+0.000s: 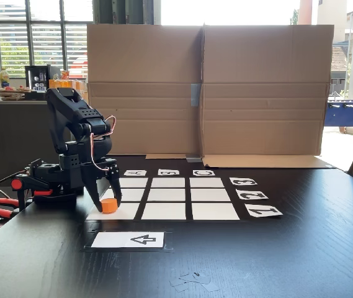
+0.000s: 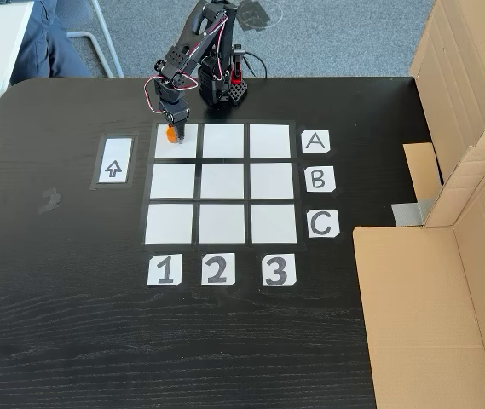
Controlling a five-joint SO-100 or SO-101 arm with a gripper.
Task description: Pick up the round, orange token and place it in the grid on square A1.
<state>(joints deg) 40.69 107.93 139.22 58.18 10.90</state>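
Gripping the orange token [image 1: 109, 205] between its fingers, the gripper [image 1: 107, 202] holds it low on the grid's [image 2: 222, 223] corner square in row A, column 1. A clean finish likely means setting it flat, then opening without nudging it off-centre.

In both fixed views the token [image 1: 109, 205] [image 2: 170, 134] is sitting on the grid [image 1: 210, 195] [image 2: 222, 223], on the corner tile where row A and column 1 meet. The gripper [image 1: 107, 202] [image 2: 175, 128] is standing directly over it, fingers flanking it. The arrow card [image 1: 128, 239] [image 2: 112, 160] is lying just outside that corner. A cardboard wall [image 1: 204, 90] [image 2: 468, 213] is standing beyond the letter cards [image 2: 314, 180]. The number cards [image 2: 215, 270] are lining the adjacent edge.
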